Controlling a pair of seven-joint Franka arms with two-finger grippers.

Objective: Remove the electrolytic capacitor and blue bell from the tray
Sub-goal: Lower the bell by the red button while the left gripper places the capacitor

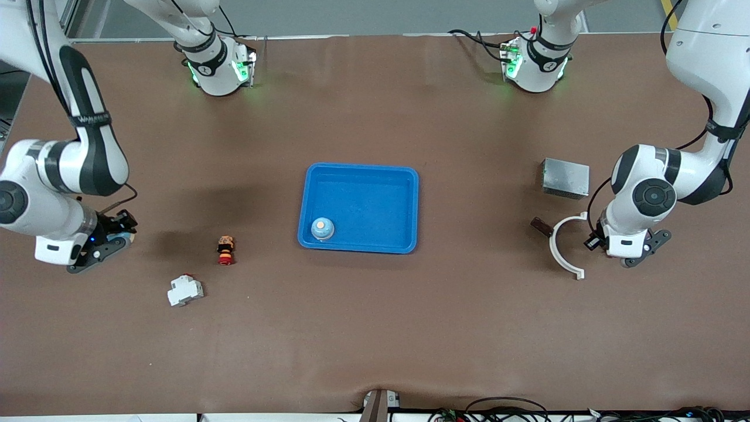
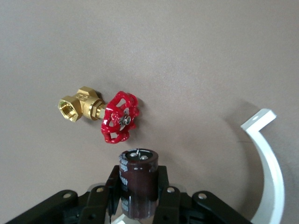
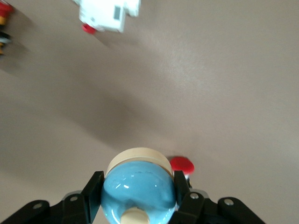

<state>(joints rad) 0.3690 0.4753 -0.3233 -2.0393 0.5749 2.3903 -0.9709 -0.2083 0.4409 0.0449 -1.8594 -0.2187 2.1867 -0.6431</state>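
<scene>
My left gripper [image 1: 633, 257] hangs over the table at the left arm's end, shut on a dark brown capacitor [image 2: 138, 179] held upright between its fingers. My right gripper [image 1: 114, 239] hangs over the table at the right arm's end, shut on a light blue bell [image 3: 138, 193] with a cream base and button. A second blue bell [image 1: 322, 228] sits in the blue tray [image 1: 363, 176], in the corner nearer the camera and toward the right arm's end.
Under the left gripper lie a brass valve with a red handwheel [image 2: 100, 112] and a white curved piece [image 1: 563, 249]. A metal box [image 1: 565, 177] and a small dark part [image 1: 540, 225] lie nearby. A white breaker [image 1: 185, 290], a red-and-yellow switch [image 1: 225, 249] and a small red cap [image 3: 182, 164] lie near the right gripper.
</scene>
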